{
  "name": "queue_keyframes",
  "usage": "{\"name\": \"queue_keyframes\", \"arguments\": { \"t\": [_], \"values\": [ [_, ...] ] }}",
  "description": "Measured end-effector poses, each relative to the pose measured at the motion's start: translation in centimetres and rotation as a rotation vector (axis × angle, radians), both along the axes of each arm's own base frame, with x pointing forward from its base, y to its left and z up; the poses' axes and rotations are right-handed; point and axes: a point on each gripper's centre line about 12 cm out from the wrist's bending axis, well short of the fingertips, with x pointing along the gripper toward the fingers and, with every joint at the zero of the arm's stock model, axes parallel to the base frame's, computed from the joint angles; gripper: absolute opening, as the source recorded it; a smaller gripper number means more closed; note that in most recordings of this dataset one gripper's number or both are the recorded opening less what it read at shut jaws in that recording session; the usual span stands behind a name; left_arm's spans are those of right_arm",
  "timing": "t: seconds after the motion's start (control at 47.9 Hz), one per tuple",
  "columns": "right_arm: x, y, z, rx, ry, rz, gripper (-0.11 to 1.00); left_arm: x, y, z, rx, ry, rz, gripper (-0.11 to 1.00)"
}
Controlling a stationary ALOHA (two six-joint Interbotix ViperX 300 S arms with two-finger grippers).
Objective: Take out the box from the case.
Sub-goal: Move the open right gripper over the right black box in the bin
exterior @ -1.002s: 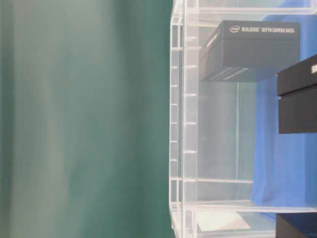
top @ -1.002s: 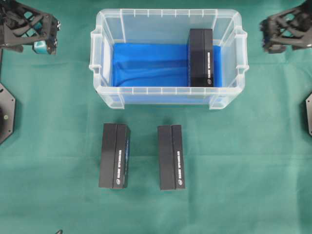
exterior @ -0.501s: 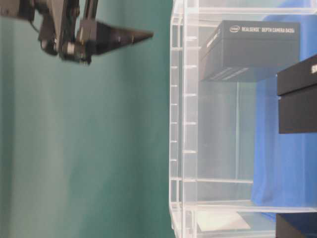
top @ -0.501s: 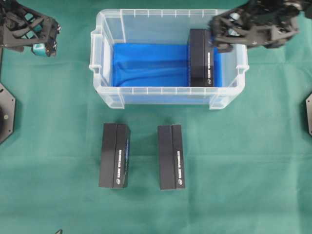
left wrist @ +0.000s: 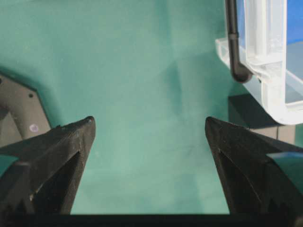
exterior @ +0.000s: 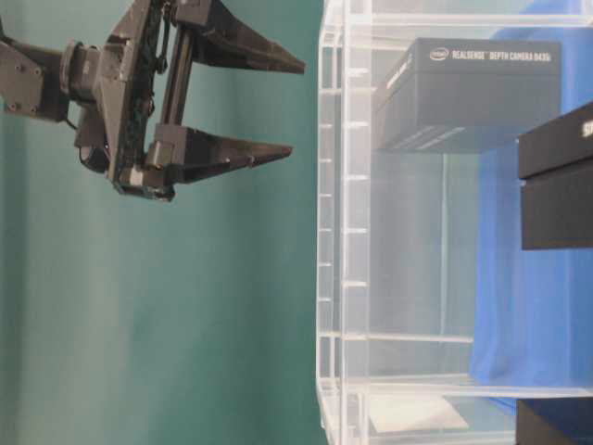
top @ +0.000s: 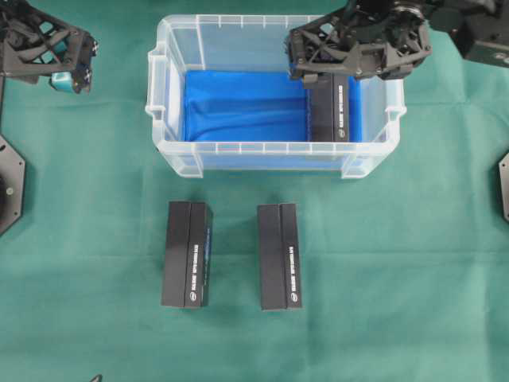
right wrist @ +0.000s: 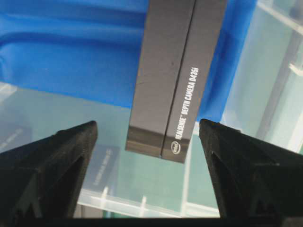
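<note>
Box (top: 328, 107) stands on edge at the right end of the case (top: 171, 151), on the blue lining (top: 238, 103), long side running front to back, close by the right wall. In the right wrist view the white lettering on its narrow upper face reads clearly, and the seam between lid and base runs along its length. Standing on edge it offers a narrow top to the jaws; likely that is why the wrist is turned so the fingers can straddle it across the short way.

Right gripper (top: 318, 70) hangs over the case's rear right part, above the box's far end. Jaws wide apart, nothing between them. In the right wrist view the two black fingertips (right wrist: 71, 146) frame the box from either side. The table-level view shows the fingers short of the case rim, not yet inside. No contact with box or case.

Judgement: approach stage, grasp not begun. Next would be a descent with one finger passing between box and right wall; that gap looks tight.

Left gripper (top: 67, 60) parked at the far left, well apart from the case, jaws fully apart, empty; its own camera shows mostly green cloth (left wrist: 142, 94) and a corner of the case.

Two more black boxes (top: 188, 253) lie side by side on the cloth in front of the case, outside it.
</note>
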Motion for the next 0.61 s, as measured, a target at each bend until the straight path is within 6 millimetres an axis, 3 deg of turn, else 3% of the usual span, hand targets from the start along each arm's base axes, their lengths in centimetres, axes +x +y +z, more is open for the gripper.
{"name": "queue_keyframes", "arguments": {
  "t": [0.605],
  "values": [
    [0.27, -0.09, 0.04, -0.002, 0.001, 0.001, 0.86, 0.04, 0.01, -0.04, 0.001, -0.003, 0.0, 1.0]
  ]
}}
